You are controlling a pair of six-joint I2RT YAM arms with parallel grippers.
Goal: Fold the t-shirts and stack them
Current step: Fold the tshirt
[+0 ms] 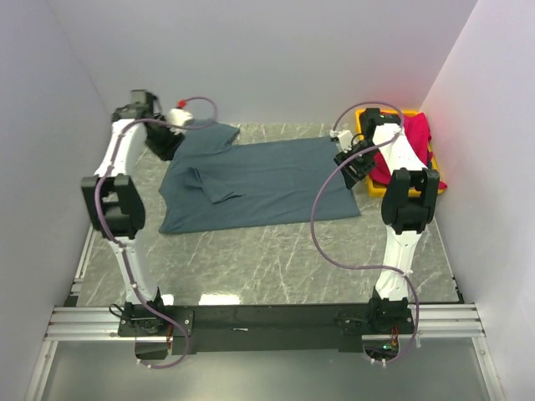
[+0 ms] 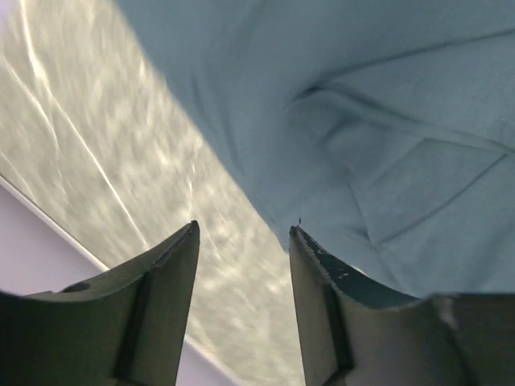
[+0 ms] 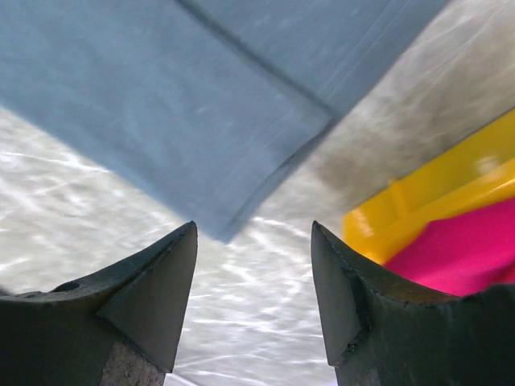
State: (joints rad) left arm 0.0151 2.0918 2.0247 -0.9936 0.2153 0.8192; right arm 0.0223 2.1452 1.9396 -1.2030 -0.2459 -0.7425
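Grey marble-patterned tabletop (image 1: 276, 267) carries a dark slate blue-grey cloth t-shirt (image 1: 259, 180), spread flat with one sleeve turned inward. Folding looks begun but not finished. Just beside that shirt's right edge sits a yellow plastic bin (image 1: 437, 177) holding a crumpled crimson red t-shirt (image 1: 415, 134). The left gripper (image 2: 243, 228) hovers at the blue-grey shirt's far left edge, and the right gripper (image 3: 253, 229) just off its right corner. Both are parted, gripping nothing. The next move likely calls for pinching both edges and drawing them across evenly.

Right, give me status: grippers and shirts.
Left gripper open, empty, at edge of blue-grey t-shirt. Right gripper open, empty, by its corner. Red t-shirt in yellow bin. Nothing blocking.
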